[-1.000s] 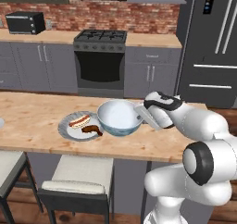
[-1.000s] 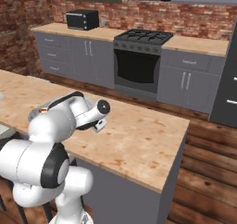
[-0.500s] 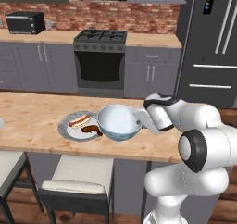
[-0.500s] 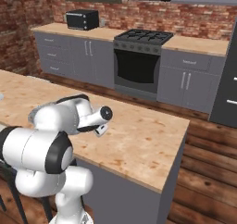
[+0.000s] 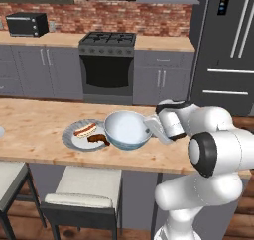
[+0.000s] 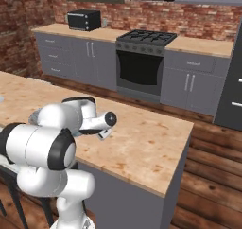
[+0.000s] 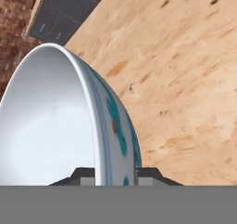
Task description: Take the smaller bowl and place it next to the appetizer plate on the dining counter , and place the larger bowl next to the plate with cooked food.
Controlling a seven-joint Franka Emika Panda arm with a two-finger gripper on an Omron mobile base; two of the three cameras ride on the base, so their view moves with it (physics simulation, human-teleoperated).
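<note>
Left base view: the larger bowl (image 5: 127, 130) has come down slightly since a second ago, and now sits just at 3 o'clock of the plate with cooked food (image 5: 84, 135), low over the surface (image 5: 34, 130), maybe touching it. The claw (image 5: 152, 126) is at the bowl's 3 o'clock rim.

Right base view: the arm blocks the bowl, can't add much.

Hand view: claw tips pinched on the bowl's wall, one inside, one outside. Looks ready for release to me.
</note>
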